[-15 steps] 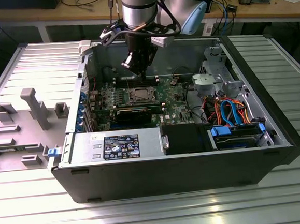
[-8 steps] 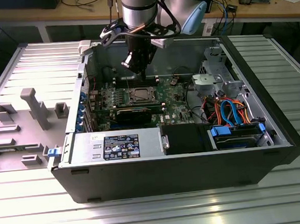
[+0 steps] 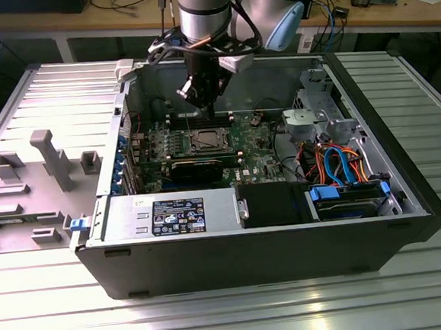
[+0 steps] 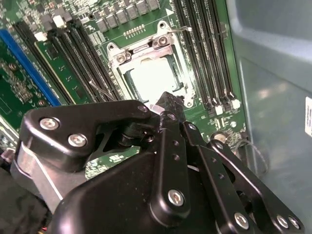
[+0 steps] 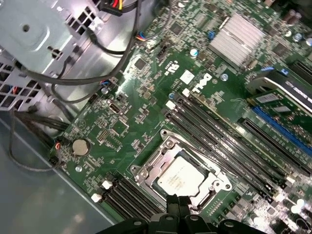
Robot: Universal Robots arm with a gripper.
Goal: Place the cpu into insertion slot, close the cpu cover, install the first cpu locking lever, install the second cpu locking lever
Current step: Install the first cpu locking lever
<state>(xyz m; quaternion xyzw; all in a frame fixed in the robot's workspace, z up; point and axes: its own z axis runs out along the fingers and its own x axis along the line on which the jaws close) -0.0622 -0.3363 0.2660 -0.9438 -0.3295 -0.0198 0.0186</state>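
First wrist view: pincer (image 5: 178,201) closed, empty, near the cpu (image 5: 181,176)

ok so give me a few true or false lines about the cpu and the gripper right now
1. The cpu lies in the insertion slot. True.
2. The gripper holds the cpu. False: the gripper is shut with nothing in it, close to the slot's edge.
3. The cpu cover stands raised. False: it lies flat around the cpu.
4. Blue and orange cables lie inside the case, toward the exterior view's right. True.
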